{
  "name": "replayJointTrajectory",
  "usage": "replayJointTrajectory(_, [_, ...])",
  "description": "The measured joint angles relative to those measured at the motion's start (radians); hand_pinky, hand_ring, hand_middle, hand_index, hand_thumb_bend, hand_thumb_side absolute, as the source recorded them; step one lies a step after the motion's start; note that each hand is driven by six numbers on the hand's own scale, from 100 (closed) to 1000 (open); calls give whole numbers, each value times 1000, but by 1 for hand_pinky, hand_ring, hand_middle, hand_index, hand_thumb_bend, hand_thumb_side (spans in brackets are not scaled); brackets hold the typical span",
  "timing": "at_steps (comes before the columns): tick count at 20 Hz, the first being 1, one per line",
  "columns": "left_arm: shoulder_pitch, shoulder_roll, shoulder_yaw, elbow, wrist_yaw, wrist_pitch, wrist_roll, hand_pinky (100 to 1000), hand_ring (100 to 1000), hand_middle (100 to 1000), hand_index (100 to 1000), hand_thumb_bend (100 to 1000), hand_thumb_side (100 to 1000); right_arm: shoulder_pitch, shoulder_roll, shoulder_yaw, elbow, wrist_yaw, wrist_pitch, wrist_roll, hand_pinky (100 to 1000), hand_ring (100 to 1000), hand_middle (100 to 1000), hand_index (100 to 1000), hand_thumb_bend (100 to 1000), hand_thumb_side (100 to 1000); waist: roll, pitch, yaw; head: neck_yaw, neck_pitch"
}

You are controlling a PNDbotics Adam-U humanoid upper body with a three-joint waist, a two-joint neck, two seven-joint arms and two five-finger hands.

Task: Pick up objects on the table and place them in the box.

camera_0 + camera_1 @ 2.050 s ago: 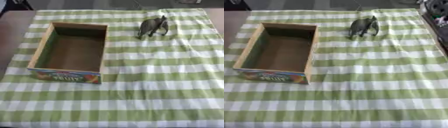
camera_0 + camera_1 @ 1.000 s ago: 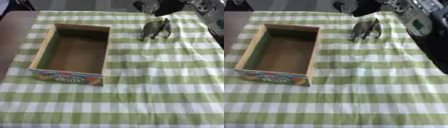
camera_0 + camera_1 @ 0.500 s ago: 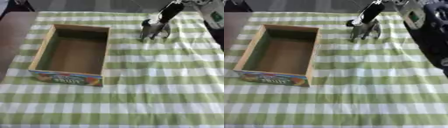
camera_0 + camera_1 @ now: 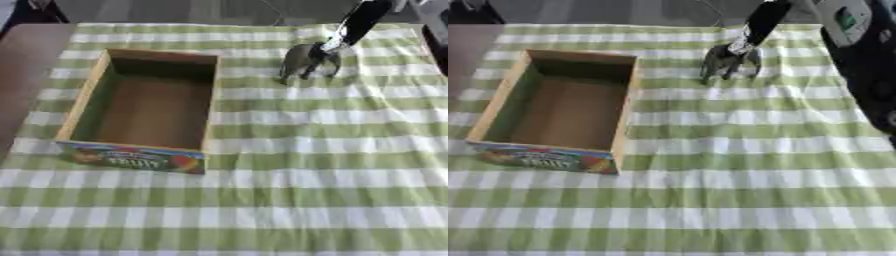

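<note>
While the box [image 4: 144,102] sits open-topped at centre left of the frame, ready to receive, the right hand [image 4: 354,25] reaches down from the upper right onto the dark toy animal [image 4: 308,61] on the checked cloth [image 4: 306,165] covering the surface. Its fingers meet the toy's top, but whether they've closed on it I cannot tell. No left hand shows.

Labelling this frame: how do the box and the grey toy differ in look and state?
The box is an open rectangular carton with brown walls and a colourful printed front; the grey toy is a small dark figure on legs. The box stands untouched to the left, nothing visible inside; the toy has the right hand reaching down onto it. Both rest on the green checked cloth.
</note>
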Motion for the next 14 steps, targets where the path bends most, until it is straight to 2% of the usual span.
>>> replayJointTrajectory(14, [0, -4, 0, 0, 0, 1, -2, 325, 379, 691, 542, 100, 754, 1, 46, 12, 153, 159, -18, -18, 1000, 1000, 1000, 1000, 539, 526, 0, 14, 13, -9, -10])
